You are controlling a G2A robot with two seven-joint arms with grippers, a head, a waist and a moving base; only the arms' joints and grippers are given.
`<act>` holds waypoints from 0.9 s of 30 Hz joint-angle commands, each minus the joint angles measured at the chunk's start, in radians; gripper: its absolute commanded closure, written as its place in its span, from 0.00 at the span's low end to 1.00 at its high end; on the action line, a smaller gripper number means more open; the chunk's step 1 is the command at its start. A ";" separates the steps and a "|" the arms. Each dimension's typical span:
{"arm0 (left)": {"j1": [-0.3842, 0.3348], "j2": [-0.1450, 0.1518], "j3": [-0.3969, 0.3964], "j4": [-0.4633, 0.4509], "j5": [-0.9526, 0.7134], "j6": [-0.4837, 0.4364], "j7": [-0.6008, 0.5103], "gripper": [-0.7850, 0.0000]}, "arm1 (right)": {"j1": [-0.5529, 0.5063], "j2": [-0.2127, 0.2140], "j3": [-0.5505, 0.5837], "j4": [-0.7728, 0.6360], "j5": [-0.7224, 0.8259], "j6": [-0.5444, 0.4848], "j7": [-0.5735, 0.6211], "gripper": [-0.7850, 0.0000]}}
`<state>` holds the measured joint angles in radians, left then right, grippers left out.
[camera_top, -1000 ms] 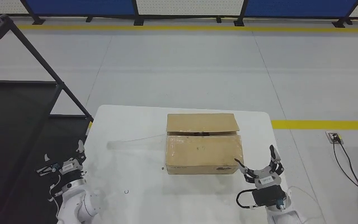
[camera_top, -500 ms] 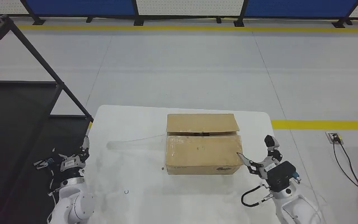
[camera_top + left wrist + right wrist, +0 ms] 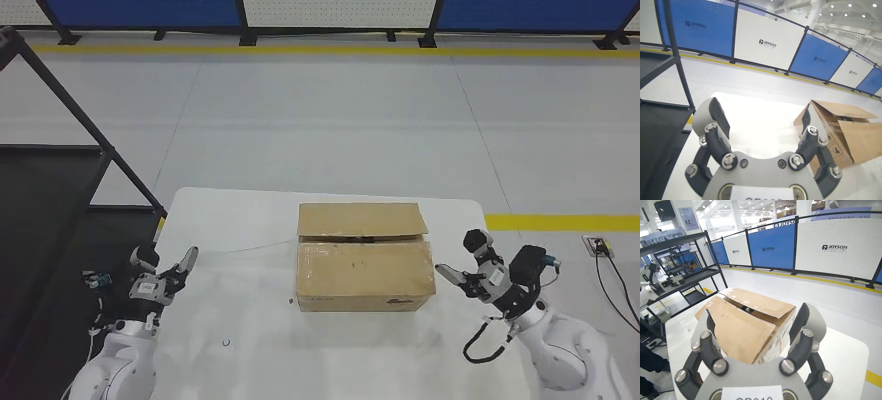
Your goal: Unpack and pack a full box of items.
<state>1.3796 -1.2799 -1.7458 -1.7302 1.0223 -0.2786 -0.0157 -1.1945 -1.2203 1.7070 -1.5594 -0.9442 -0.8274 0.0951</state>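
So, the left claw [image 3: 165,262] sits at the left edge of the counter [image 3: 250,330]. Its two fingers [image 3: 719,115] are spread wide apart and hold nothing. It points toward the back of the counter, not at the box, which lies off to its right. A wide strip of bare counter lies between them.

The box [image 3: 365,258] stands in the middle of the counter, closer to the back edge than to the front edge. It is brown cardboard. Its long side runs from the left edge toward the right edge. On top, the two long flaps are folded down but not shut tight. The far flap [image 3: 761,302] and the near flap [image 3: 738,328] both sit a little loose. A dark gap [image 3: 746,308] runs between them along the long side. Something small with a white top peeks out of the gap, but it is too small to name.

The right claw [image 3: 458,257] is by the right edge of the counter, just beside the short right end of the box. I cannot tell if it touches. This claw is spread wide too and holds nothing.

I think the right claw is the nearer one, so it looks best placed to go first. The gap lies straight ahead of it, running away toward the left edge.
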 commanded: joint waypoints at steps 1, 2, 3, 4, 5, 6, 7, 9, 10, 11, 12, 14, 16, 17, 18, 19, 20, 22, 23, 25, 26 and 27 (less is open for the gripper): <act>0.000 0.001 -0.001 -0.001 0.003 -0.001 -0.003 0.00 | 0.007 0.001 0.018 0.003 0.023 0.084 0.026 0.00; 0.000 0.001 -0.001 -0.001 0.003 -0.001 -0.003 0.00 | 0.007 0.001 0.018 0.003 0.023 0.084 0.026 0.00; 0.000 0.001 -0.001 -0.001 0.003 -0.001 -0.003 0.00 | 0.007 0.001 0.018 0.003 0.023 0.084 0.026 0.00; 0.000 0.001 -0.001 -0.001 0.003 -0.001 -0.003 0.00 | 0.007 0.001 0.018 0.003 0.023 0.084 0.026 0.00; 0.000 0.001 -0.001 -0.001 0.003 -0.001 -0.003 0.00 | 0.007 0.001 0.018 0.003 0.023 0.084 0.026 0.00; 0.000 0.001 -0.001 -0.001 0.003 -0.001 -0.003 0.00 | 0.007 0.001 0.018 0.003 0.023 0.084 0.026 0.00; 0.000 0.001 -0.001 -0.001 0.003 -0.001 -0.003 0.00 | 0.007 0.001 0.018 0.003 0.023 0.084 0.026 0.00; 0.000 0.001 -0.001 -0.001 0.003 -0.001 -0.003 0.00 | 0.007 0.001 0.018 0.003 0.023 0.084 0.026 0.00; 0.000 0.001 -0.001 -0.001 0.003 -0.001 -0.003 0.00 | 0.007 0.001 0.018 0.003 0.023 0.084 0.026 0.00; 0.000 0.001 -0.001 -0.001 0.003 -0.001 -0.003 0.00 | 0.007 0.001 0.018 0.003 0.023 0.084 0.026 0.00; 0.001 0.000 0.000 -0.001 -0.003 0.000 -0.004 0.00 | 0.005 0.001 0.013 0.002 0.026 0.079 0.027 0.00; -0.005 0.000 0.003 -0.015 -0.080 0.000 -0.058 0.00 | 0.013 0.003 -0.004 0.027 0.048 0.058 0.045 0.00; -0.017 0.001 0.003 -0.032 -0.185 -0.026 -0.144 0.00 | 0.051 0.006 -0.019 0.077 0.093 0.059 0.111 0.00; -0.025 0.003 -0.002 -0.043 -0.248 -0.044 -0.189 0.00 | 0.075 0.008 -0.024 0.100 0.122 0.056 0.149 0.00; -0.031 0.005 -0.009 -0.052 -0.296 -0.056 -0.232 0.00 | 0.096 0.010 -0.027 0.124 0.163 0.049 0.177 0.00; -0.037 0.007 -0.013 -0.060 -0.343 -0.065 -0.273 0.00 | 0.115 0.013 -0.032 0.150 0.207 0.032 0.219 0.00; -0.041 0.009 -0.015 -0.066 -0.398 -0.074 -0.315 0.00 | 0.136 0.017 -0.034 0.174 0.253 0.011 0.262 0.00; -0.054 0.012 -0.022 -0.074 -0.510 -0.071 -0.400 0.00 | 0.172 0.025 -0.040 0.225 0.345 -0.014 0.359 0.00; -0.061 0.014 -0.024 -0.077 -0.570 -0.066 -0.449 0.00 | 0.190 0.029 -0.044 0.250 0.395 -0.025 0.405 0.00; -0.078 0.020 -0.034 -0.082 -0.679 -0.042 -0.543 0.00 | 0.227 0.039 -0.054 0.301 0.494 -0.030 0.515 0.00; -0.086 0.023 -0.040 -0.084 -0.724 -0.033 -0.584 0.00 | 0.245 0.043 -0.058 0.323 0.537 -0.031 0.567 0.00; -0.092 0.025 -0.045 -0.082 -0.768 -0.025 -0.623 0.00 | 0.261 0.047 -0.063 0.345 0.584 -0.032 0.612 0.00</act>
<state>1.2944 -1.2577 -1.7851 -1.8135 0.3205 -0.3135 -0.5824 -0.9522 -1.1774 1.6490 -1.2400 -0.4242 -0.8592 0.6380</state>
